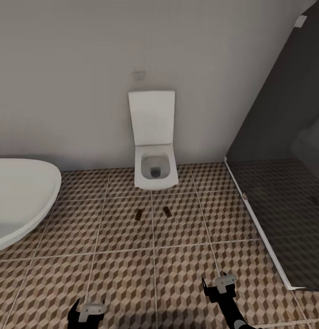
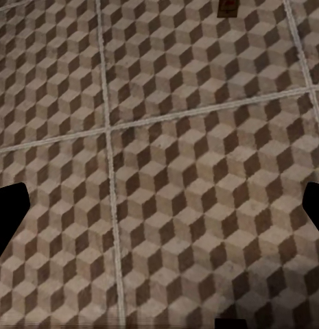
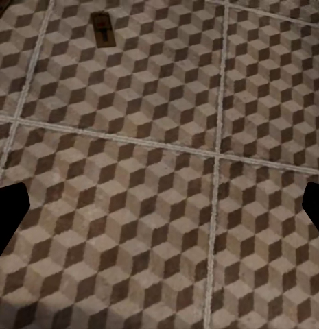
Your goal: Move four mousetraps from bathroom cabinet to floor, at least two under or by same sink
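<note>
While both grippers – left [image 1: 88, 312], right [image 1: 219, 284] – hang spread wide, empty, two mousetraps [image 1: 138, 214] [image 1: 167, 211] lie on bathroom floor [image 1: 187, 256] near toilet [image 1: 154, 151].

A bathroom — white toilet [image 1: 153, 148], bathtub [image 1: 20, 196], glass shower screen [image 1: 278, 151], tiled floor [image 1: 178, 269].

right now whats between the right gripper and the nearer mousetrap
Only bare floor tiles between the right gripper and the mousetrap, in the head view.

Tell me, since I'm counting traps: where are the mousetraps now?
Head view: two mousetraps lie apart on the bathroom floor, just before the toilet.
</note>
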Available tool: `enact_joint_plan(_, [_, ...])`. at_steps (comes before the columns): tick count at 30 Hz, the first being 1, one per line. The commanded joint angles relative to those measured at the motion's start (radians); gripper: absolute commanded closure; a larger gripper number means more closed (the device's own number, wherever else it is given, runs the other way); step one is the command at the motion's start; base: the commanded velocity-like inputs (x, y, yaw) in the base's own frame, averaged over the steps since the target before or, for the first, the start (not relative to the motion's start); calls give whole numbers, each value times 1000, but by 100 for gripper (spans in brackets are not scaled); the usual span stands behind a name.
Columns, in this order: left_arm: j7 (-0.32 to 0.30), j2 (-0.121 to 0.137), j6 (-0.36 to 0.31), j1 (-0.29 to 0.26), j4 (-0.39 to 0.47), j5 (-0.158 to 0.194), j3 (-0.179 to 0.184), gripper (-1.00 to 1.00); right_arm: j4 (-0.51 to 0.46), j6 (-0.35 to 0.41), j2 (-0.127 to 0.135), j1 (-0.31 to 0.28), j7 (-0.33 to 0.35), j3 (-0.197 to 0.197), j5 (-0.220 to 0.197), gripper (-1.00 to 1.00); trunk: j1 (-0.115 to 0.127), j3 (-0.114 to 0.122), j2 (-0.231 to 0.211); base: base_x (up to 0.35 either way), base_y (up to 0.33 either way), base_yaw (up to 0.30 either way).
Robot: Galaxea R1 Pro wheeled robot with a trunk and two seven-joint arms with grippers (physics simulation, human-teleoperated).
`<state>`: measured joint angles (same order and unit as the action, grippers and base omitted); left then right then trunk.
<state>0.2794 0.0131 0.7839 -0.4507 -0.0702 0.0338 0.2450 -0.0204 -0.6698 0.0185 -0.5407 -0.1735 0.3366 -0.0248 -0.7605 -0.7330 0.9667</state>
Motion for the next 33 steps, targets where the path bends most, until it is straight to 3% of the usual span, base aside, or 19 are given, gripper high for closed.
enact_joint_plan(1, [4, 1, 7, 1, -4, 3, 9, -100, 0, -2, 0, 0, -6, 9, -2, -100, 4, 4, -7, 0, 0, 0])
enact_joint_plan(33, [4, 13, 25, 15, -6, 4, 8, -100, 1, -2, 0, 7, -8, 9, -3, -100, 127, 157, -231, 0, 0, 0])
